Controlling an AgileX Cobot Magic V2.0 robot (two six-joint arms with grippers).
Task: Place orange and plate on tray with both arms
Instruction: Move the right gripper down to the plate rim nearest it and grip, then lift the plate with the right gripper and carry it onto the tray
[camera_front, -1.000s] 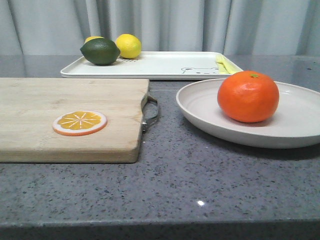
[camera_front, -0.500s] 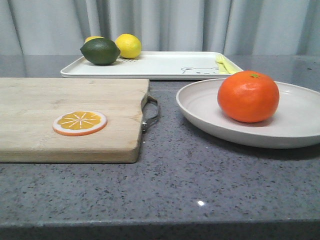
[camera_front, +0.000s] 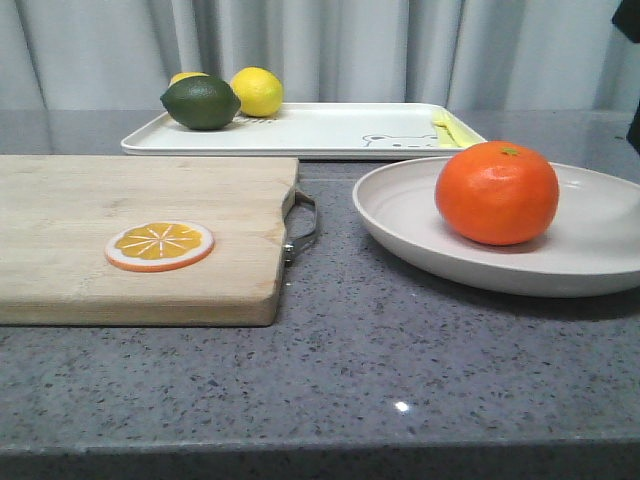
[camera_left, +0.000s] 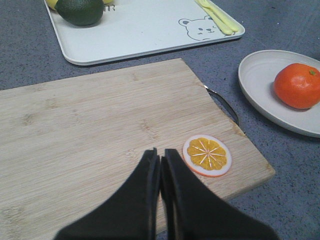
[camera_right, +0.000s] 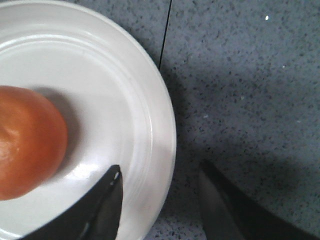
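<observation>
The orange (camera_front: 497, 193) sits in the off-white plate (camera_front: 400, 215) at the right of the counter. The white tray (camera_front: 330, 130) with the bear drawing lies at the back. My right gripper (camera_right: 159, 172) is open above the plate's rim (camera_right: 165, 130), one finger over the dish near the orange (camera_right: 25, 142), the other over the counter outside the rim. A dark bit of that arm shows at the front view's right edge (camera_front: 632, 20). My left gripper (camera_left: 160, 156) is shut and empty above the cutting board (camera_left: 90, 130). The left wrist view also shows the plate (camera_left: 255, 80), orange (camera_left: 298, 85) and tray (camera_left: 145, 30).
A wooden cutting board (camera_front: 100, 215) with a metal handle lies at the left, with a flat orange slice (camera_front: 160, 245) on it. On the tray are a green lime (camera_front: 200, 102), a yellow lemon (camera_front: 257, 91) and pale yellow cutlery (camera_front: 447, 127). Curtains hang behind.
A dark part of the right arm has come into the front view at the upper right edge. The objects have not moved.
</observation>
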